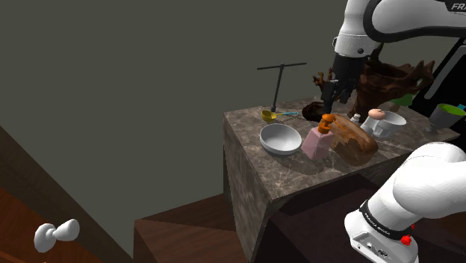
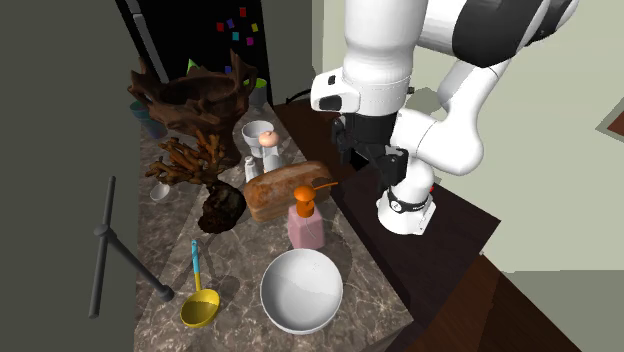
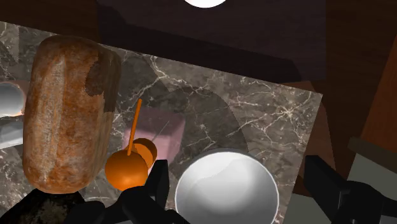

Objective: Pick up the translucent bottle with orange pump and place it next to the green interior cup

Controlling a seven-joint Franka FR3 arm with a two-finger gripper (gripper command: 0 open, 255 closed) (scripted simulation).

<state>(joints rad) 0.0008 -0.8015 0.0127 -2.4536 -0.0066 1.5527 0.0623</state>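
Your hand point(image 1: 331, 96) hangs above the desk point(image 1: 293, 170), fingers spread apart and holding nothing. The pink bottle point(image 1: 317, 142) with the orange pump stands upright beneath it. In the shoulder view, a white bowl point(image 1: 279, 139) sits to its left and a brown loaf point(image 1: 354, 139) to its right. The green-lined cup point(image 1: 448, 113) is well apart, far right.

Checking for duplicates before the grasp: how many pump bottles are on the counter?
1. The pink bottle with the orange pump sits between the white bowl and the brown loaf. The clutter behind them could hide others.
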